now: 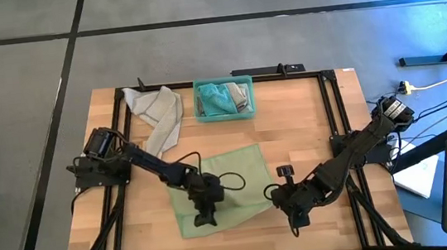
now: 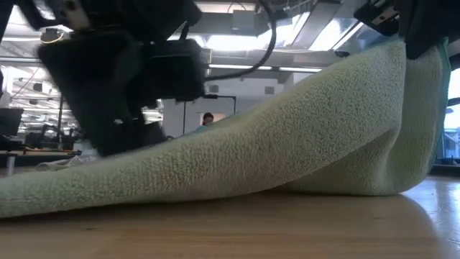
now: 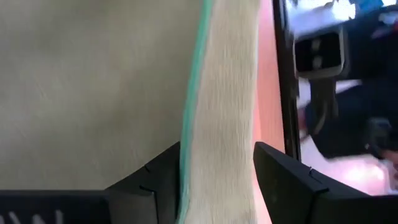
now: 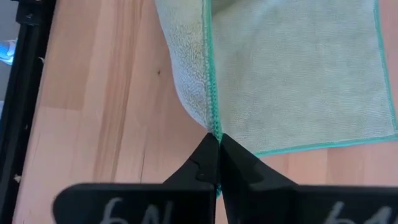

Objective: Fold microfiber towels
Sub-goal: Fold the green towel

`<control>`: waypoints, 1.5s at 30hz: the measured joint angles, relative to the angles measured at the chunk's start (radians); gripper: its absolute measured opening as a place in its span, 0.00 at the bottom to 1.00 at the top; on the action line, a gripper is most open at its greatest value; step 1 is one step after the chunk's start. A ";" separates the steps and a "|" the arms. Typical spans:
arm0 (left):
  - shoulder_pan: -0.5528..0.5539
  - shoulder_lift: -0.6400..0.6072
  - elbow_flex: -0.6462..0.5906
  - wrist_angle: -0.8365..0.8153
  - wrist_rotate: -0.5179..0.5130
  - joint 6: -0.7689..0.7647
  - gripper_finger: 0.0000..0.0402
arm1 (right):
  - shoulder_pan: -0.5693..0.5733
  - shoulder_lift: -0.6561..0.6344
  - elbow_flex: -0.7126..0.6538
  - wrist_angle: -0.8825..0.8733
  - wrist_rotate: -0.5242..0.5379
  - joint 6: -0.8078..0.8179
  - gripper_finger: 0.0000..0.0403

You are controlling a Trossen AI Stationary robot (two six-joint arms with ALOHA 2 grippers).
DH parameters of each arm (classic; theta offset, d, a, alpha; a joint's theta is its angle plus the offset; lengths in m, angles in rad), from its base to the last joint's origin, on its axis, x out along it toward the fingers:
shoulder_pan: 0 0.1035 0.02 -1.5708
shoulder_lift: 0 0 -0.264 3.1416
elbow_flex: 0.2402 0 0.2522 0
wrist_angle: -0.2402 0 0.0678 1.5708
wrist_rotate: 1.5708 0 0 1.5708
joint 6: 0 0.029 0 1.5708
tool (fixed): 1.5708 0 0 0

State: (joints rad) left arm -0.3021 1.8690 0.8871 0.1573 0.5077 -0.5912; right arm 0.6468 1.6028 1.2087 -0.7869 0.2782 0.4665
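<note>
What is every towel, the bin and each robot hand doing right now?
pale green towel: spread on the table, one edge lifted by the right gripper.
grey towel: crumpled, lying loose near the bin.
teal bin: upright, towels bunched inside.
left gripper: fingers either side of the green towel's raised edge.
right gripper: shut on the green towel's teal-stitched edge.

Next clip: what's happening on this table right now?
Two robot arms are working on a pale green towel spread on the wooden table. The right gripper is shut on the towel's teal-stitched edge, and the low view shows that side lifted off the wood. The left gripper straddles a raised fold of the same towel, fingers on either side. A grey towel lies crumpled at the back, beside a teal bin holding more cloths.
</note>
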 joint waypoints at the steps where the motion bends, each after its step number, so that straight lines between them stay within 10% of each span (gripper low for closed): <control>1: -0.001 0.000 0.000 -0.024 0.018 0.000 0.46 | 0.000 0.000 0.000 -0.002 0.000 0.000 0.02; 17: 0.000 -0.002 0.000 -0.152 0.165 -0.016 0.46 | 0.000 0.000 -0.003 -0.011 0.000 -0.001 0.02; 45: -0.006 -0.119 -0.002 -0.468 0.086 0.071 0.31 | -0.001 0.000 -0.066 0.040 -0.055 0.015 0.02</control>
State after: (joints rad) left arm -0.3081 1.7496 0.8856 -0.3103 0.5932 -0.5203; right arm 0.6460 1.6032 1.1426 -0.7470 0.2232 0.4810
